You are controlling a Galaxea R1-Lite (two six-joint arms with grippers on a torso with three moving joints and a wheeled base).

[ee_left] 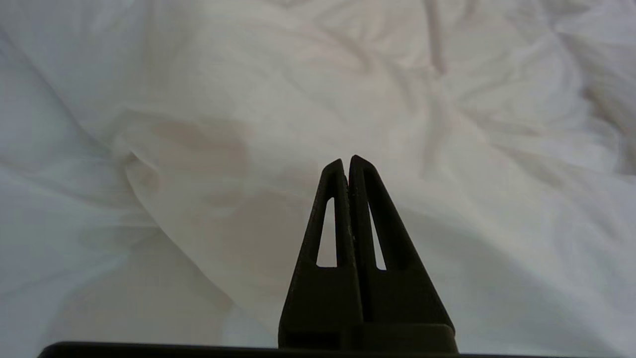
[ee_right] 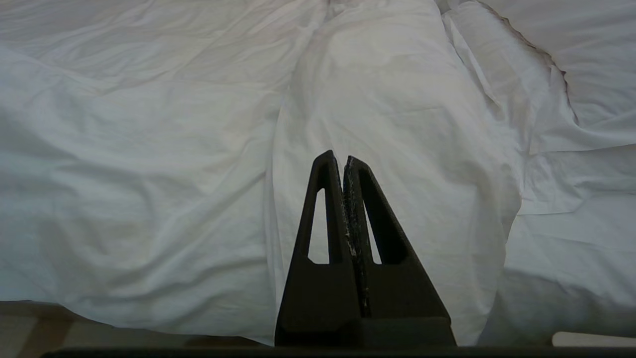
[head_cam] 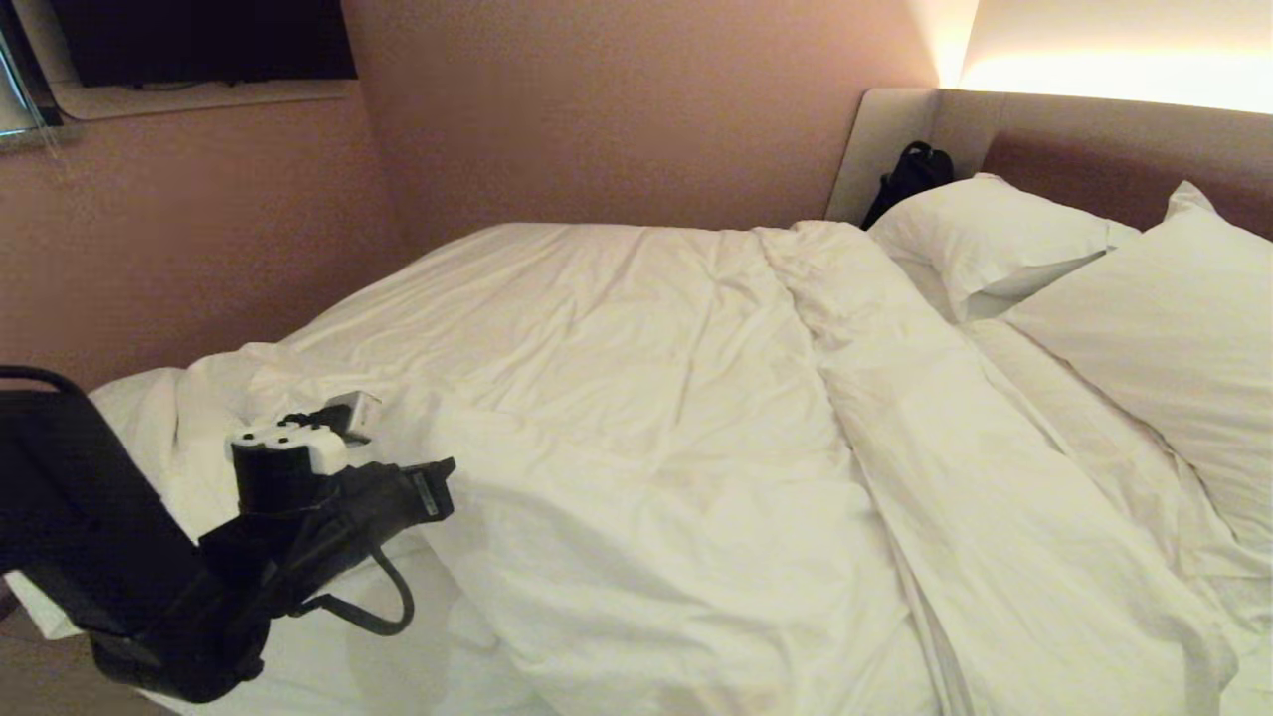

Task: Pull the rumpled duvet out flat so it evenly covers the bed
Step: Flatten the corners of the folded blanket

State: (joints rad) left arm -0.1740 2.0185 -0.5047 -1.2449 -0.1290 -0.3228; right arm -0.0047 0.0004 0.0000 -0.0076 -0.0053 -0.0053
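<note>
The white duvet (head_cam: 636, 398) lies creased over the bed (head_cam: 1084, 129), with a thick folded ridge (head_cam: 895, 398) running from the pillows toward the near edge. Its near left corner is turned back and bunched. My left gripper (head_cam: 438, 487) is out over that corner at the lower left. In the left wrist view the left gripper (ee_left: 346, 161) is shut and empty, just above a rounded fold of the duvet (ee_left: 198, 164). My right gripper (ee_right: 338, 158) is outside the head view. It is shut and empty, above the duvet's ridge (ee_right: 397, 124) near the bed's near edge.
Two white pillows (head_cam: 995, 239) (head_cam: 1174, 328) lean on the headboard at the right. A black bag (head_cam: 910, 174) sits in the corner behind them. Pink walls close in the far side and left. Bare sheet (head_cam: 338, 656) shows at the near left.
</note>
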